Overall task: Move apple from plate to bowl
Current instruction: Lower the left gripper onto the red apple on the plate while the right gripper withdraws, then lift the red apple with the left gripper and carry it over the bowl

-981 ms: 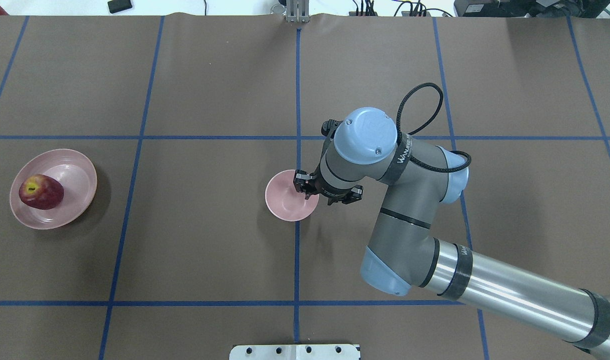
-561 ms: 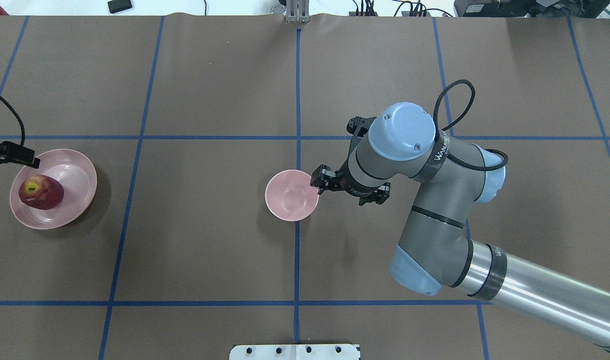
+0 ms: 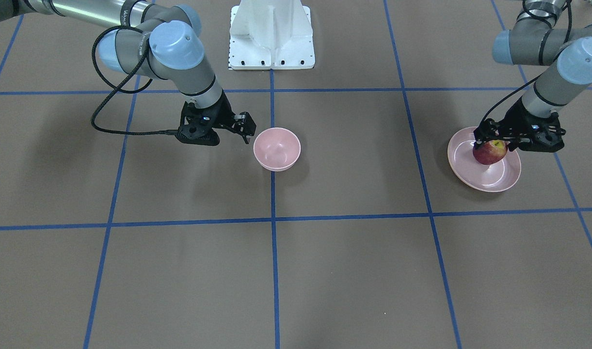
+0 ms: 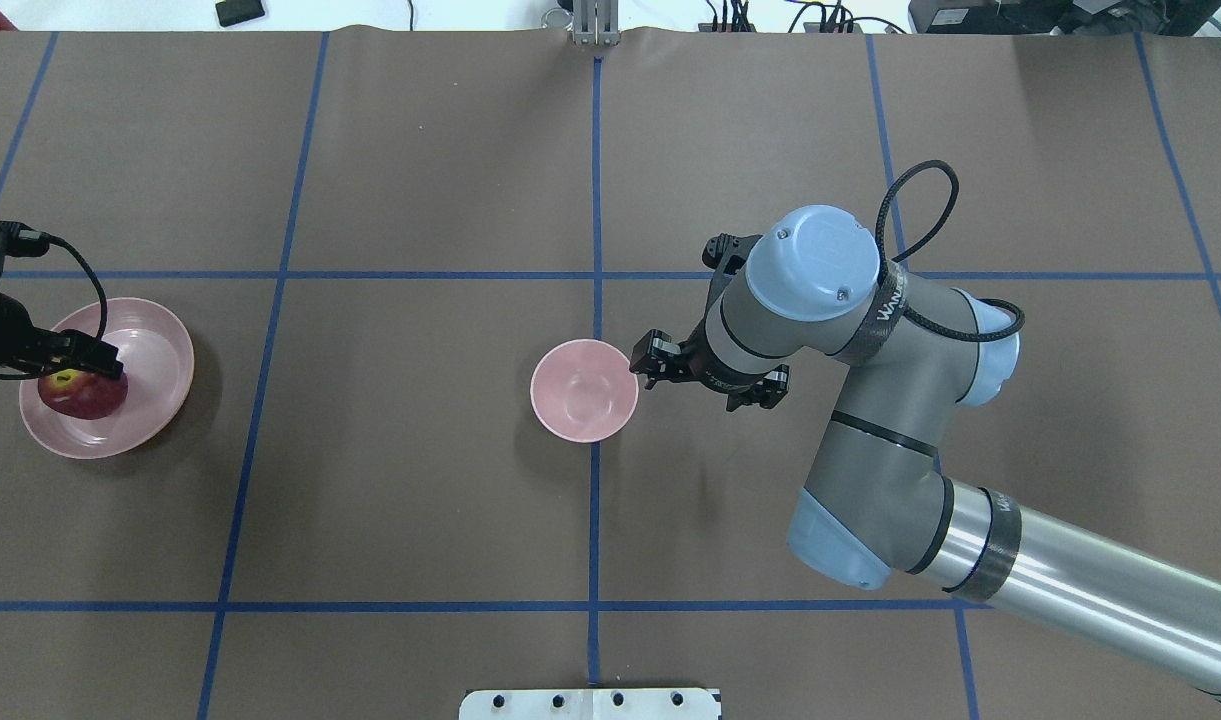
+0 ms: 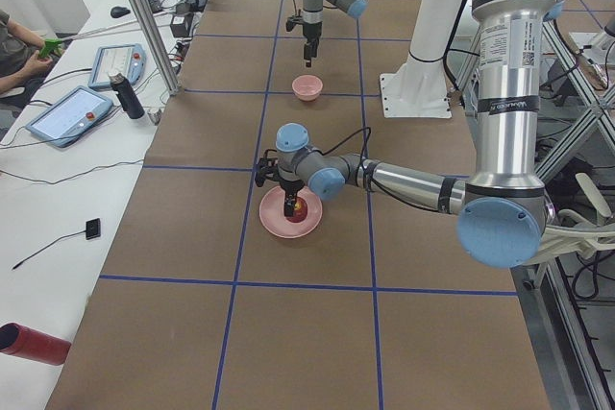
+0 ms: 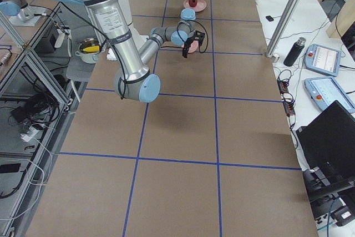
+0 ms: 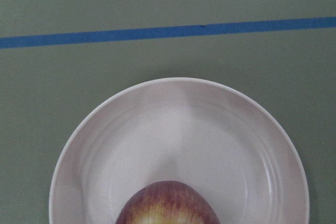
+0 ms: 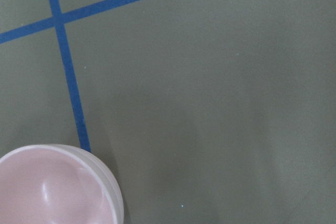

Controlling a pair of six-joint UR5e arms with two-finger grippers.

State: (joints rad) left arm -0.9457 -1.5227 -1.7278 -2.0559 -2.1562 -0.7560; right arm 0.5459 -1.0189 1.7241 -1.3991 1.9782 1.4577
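**Front-facing and overhead views, with both wrist cameras.** We show the round dark red apple (image 3: 489, 152), yellow-green around its stem, resting on the wide, shallow pale pink plate (image 3: 495, 178). It sits off-centre, toward the plate's outer left edge. The plate lies at the far left of the brown paper-covered table (image 4: 420, 180).

The left gripper (image 3: 493, 141) is lowered over the apple, and its jaws stand spread, one on either side of the fruit's upper half. We cannot tell whether they touch the skin. The left wrist camera shows much of the plate, including its rim, and the top of the apple at the lower edge of its view.

The small, deep, rounded pale pink bowl (image 4: 583, 392) stands near the middle of the table on a blue tape line (image 4: 595, 200). It is well apart from the plate and holds nothing.

The right gripper (image 4: 648, 365) hangs just beside the bowl's rim, on the robot's right of it. Its jaws are parted and grip nothing. The right wrist camera catches part of the bowl in the lower left corner of its view.
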